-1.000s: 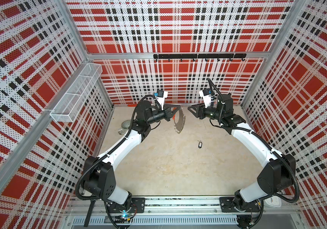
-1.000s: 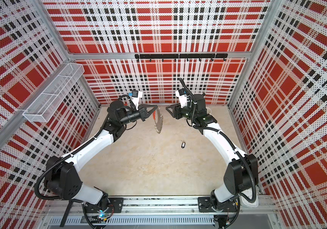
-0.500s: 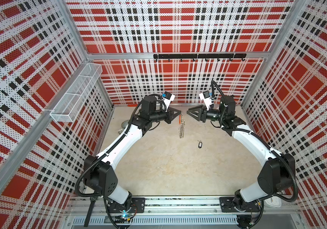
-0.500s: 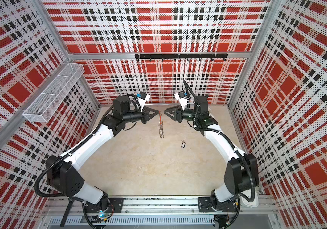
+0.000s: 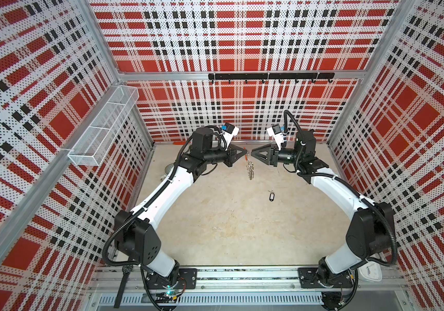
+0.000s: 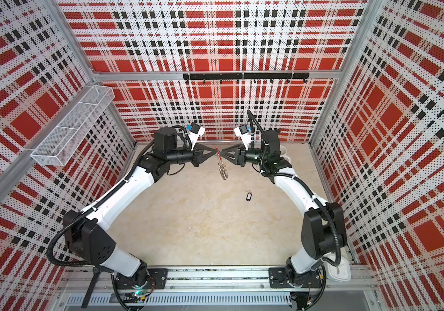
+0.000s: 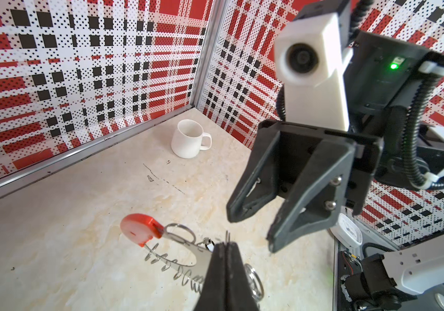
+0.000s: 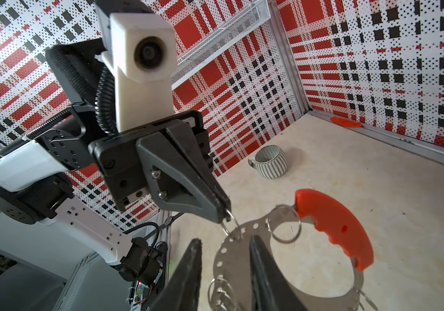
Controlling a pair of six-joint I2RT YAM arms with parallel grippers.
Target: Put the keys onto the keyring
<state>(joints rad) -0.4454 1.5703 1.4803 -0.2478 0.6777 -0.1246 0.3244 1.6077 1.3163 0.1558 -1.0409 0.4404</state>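
Left gripper (image 8: 224,215): clamped shut on one small wire loop of the keyring (image 8: 258,223), lifting it clear of the worktop (image 5: 215,229).
Right gripper (image 7: 251,230): jaws standing apart, pointing nose to nose at the left gripper. In the right wrist view the grey band is passing between its fingers. I cannot tell whether they are touching it.
Keyring position: hanging below the two gripper tips at far centre, red segment near the top, loops trailing down. It is showing edge-on in both top views.
Keys (image 5: 270,196): lying flat on the worktop, well apart from the ring.
Deciding relation: the keys are lying below the grippers, toward the robot's base and on the right arm's side, so the right arm is nearer. The tag's long axis is running front to back, key end toward the ring.
Judgement: ring being presented, keys not yet picked.
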